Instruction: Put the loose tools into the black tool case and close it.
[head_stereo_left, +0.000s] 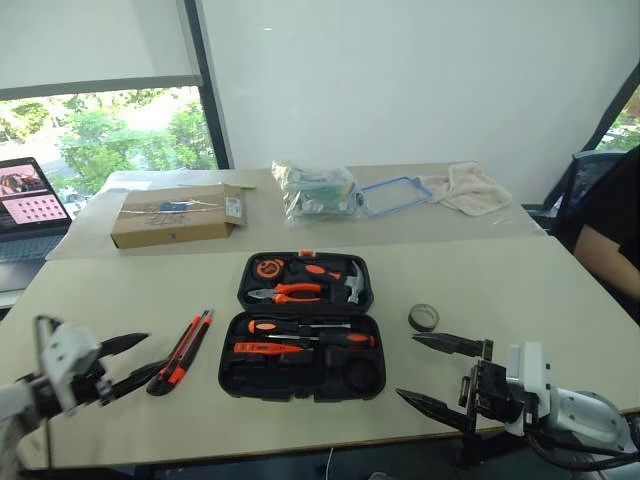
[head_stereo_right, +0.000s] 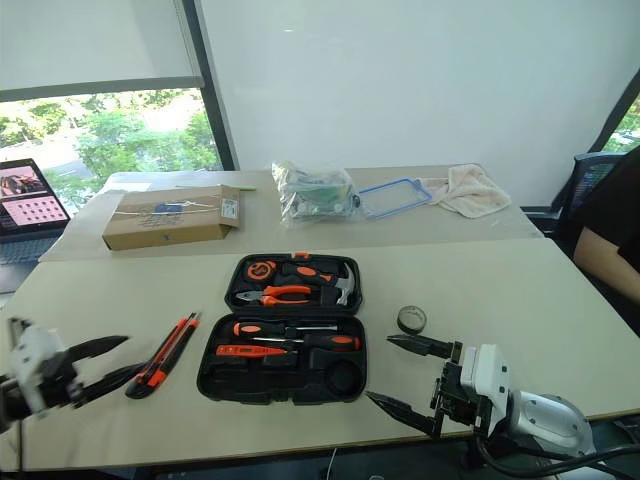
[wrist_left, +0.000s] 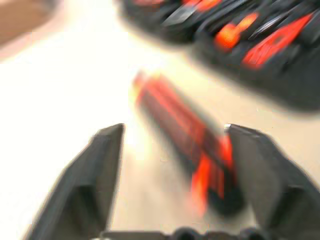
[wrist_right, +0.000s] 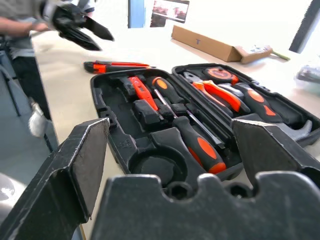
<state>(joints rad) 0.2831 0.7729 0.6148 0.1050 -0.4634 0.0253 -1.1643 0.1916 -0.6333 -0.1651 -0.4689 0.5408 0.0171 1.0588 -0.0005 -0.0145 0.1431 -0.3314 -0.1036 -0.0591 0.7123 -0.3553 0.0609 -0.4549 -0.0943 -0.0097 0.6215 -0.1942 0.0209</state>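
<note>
Your left gripper (head_stereo_left: 125, 363) hovers at the near left edge of the cream table (head_stereo_left: 520, 290), its two black fingers spread wide and holding nothing, the tips pointing toward the orange-black utility knife (head_stereo_left: 181, 351) that lies just beside them on the tabletop. Your right gripper (head_stereo_left: 432, 373) hangs at the near right edge, jaws equally wide apart and empty, aimed toward the black tool case (head_stereo_left: 304, 324).

Between your two grippers the case lies open and flat in the middle of the table. In its near half, two black-and-orange-handled screwdrivers (head_stereo_left: 335, 337) sit in their recesses with the slim all-orange screwdriver (head_stereo_left: 266, 347) alongside them; the round recess (wrist_right: 159, 168) at the near right corner is vacant. The far half carries the orange-handled pliers (head_stereo_left: 285, 292) and the steel-headed hammer (head_stereo_left: 352, 283).

The small black tape roll (head_stereo_left: 423, 318) rests on the table just right of the case, apart from it and a little beyond your right gripper.

Farther back, on a second table, you see a brown cardboard box (head_stereo_left: 172, 215), a clear plastic bag (head_stereo_left: 315, 190), a blue-rimmed lid (head_stereo_left: 395, 195) and a folded cloth (head_stereo_left: 470, 187). A laptop (head_stereo_left: 30, 205) stands at the far left, and a person's dark sleeve (head_stereo_left: 612, 225) shows at the right edge.
</note>
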